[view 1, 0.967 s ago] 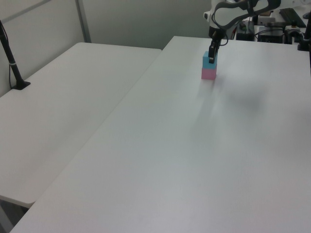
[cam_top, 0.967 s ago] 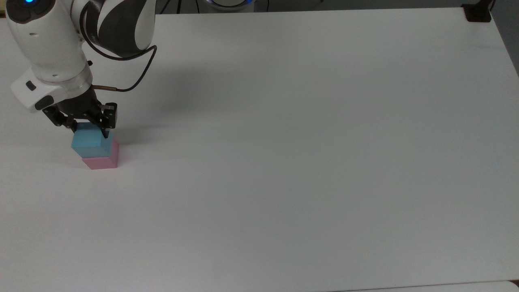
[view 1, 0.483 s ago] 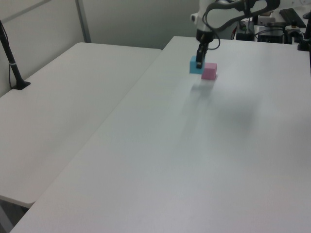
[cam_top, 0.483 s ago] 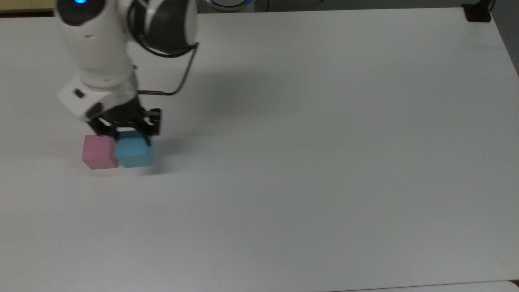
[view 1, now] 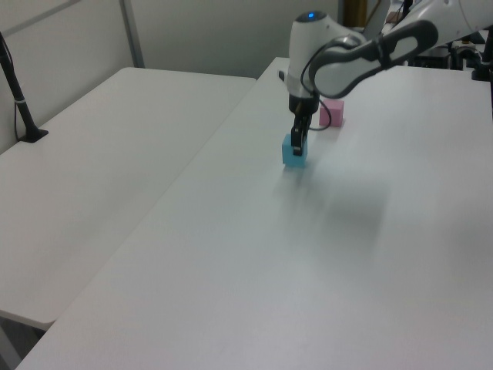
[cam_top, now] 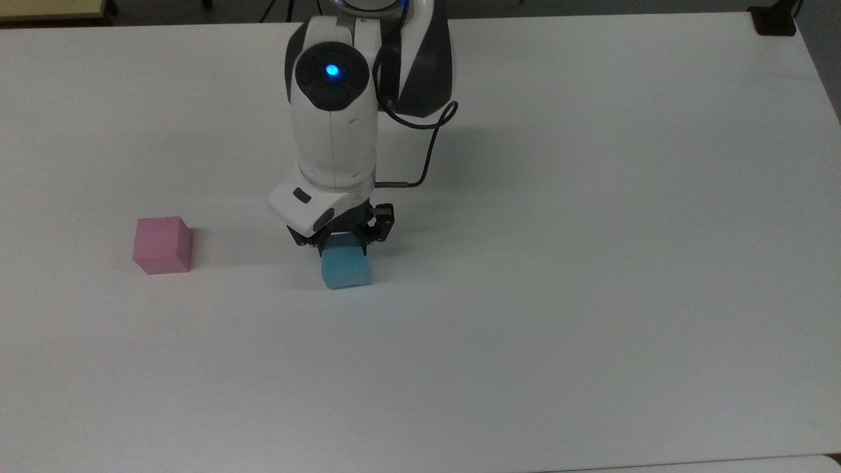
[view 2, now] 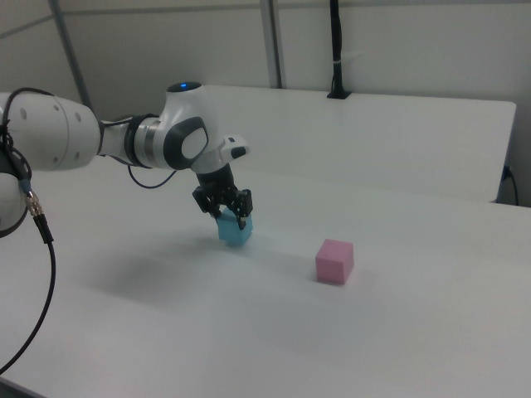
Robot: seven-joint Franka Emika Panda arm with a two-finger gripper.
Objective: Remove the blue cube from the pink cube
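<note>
Blue cube [cam_top: 345,268] clamped between gripper [cam_top: 343,244] jaws, well apart from pink cube [cam_top: 162,245]; might tumble if released high.

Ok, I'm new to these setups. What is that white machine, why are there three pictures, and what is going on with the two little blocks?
The white machine is a robot arm ending in a two-finger gripper. The three pictures show one moment from three fixed cameras: one looks down from above, the other two look across the white table from its sides. Two blocks are there. The pink cube sits alone on the table. The blue cube is well apart from it, to the top view's right, with the gripper closed on its upper part. It looks to be at or just above the tabletop; I cannot tell whether it touches. So the blue cube is off the pink one and not yet released.
</note>
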